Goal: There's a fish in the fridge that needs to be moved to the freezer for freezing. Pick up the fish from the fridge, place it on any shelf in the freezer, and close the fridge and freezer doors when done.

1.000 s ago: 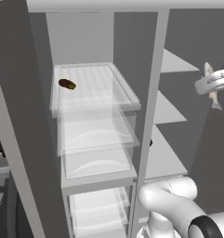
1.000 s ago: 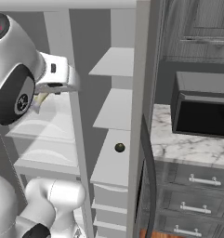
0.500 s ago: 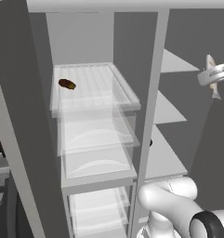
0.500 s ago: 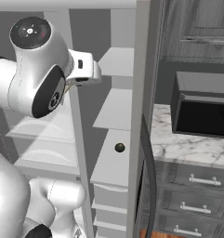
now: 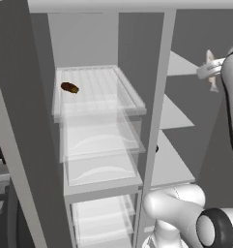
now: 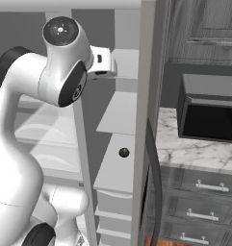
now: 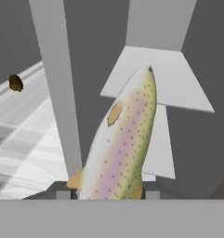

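Grey walls frame the whole scene: the fridge (image 5: 96, 140) stands open on the left with its ribbed glass shelf (image 5: 96, 89) and translucent drawers, and the narrower freezer (image 5: 185, 121) stands open beside it, a grey divider post (image 7: 57, 93) between the two. Up high swings the white arm (image 6: 50, 96), elbow raised, wrist turned in toward the freezer opening. And the gripper (image 7: 106, 194) has the fish (image 7: 122, 139) clamped between its finger tips, head pointing away toward the upper freezer shelf (image 7: 157, 79), speckled flank facing the hand camera. From the left base camera the fish's tail sticks out in front of the freezer, level with that upper shelf. A dark reddish-brown lump (image 5: 69, 87) sits on the glass shelf. Lower down, a small dark ball (image 6: 123, 153) rests on another freezer shelf. Off right, a black microwave (image 6: 209, 113) sits on the marble counter (image 6: 194, 156).
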Motion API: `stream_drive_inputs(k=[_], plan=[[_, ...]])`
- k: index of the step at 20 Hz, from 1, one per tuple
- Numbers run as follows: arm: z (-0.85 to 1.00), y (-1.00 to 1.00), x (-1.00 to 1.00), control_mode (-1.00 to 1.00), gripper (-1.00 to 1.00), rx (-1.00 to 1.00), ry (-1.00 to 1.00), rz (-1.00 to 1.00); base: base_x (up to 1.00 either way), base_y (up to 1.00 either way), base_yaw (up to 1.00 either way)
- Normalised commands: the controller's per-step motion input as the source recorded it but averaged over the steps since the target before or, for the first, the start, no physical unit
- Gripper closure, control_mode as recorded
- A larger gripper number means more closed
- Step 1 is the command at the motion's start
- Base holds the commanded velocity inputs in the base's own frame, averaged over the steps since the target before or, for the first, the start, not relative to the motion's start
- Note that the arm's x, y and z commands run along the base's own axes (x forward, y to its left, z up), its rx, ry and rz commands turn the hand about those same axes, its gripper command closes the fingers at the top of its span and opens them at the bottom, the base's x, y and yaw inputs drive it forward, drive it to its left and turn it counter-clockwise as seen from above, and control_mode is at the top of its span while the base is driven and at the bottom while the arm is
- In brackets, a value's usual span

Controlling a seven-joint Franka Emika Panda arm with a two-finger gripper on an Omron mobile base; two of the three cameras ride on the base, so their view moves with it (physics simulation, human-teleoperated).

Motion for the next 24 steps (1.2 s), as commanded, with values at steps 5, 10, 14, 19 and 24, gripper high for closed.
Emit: stream_drive_inputs(k=[5, 10, 14, 19, 24], plan=[[0.00, -0.18, 0.59, -1.00, 1.00, 0.00, -0.04, 0.00, 0.00, 0.00, 0.00], [0.00, -0.15, 0.58, -1.00, 1.00, 0.00, 0.00, 0.00, 0.00, 0.00, 0.00], [0.00, -0.08, 0.65, -1.00, 1.00, 0.00, 0.00, 0.00, 0.00, 0.00, 0.00], [-0.01, -0.27, 0.48, -1.00, 1.00, 0.00, 0.00, 0.02, 0.00, 0.00, 0.00], [-0.16, 0.00, 0.45, -1.00, 1.00, 0.00, 0.00, 0.00, 0.00, 0.00, 0.00]])
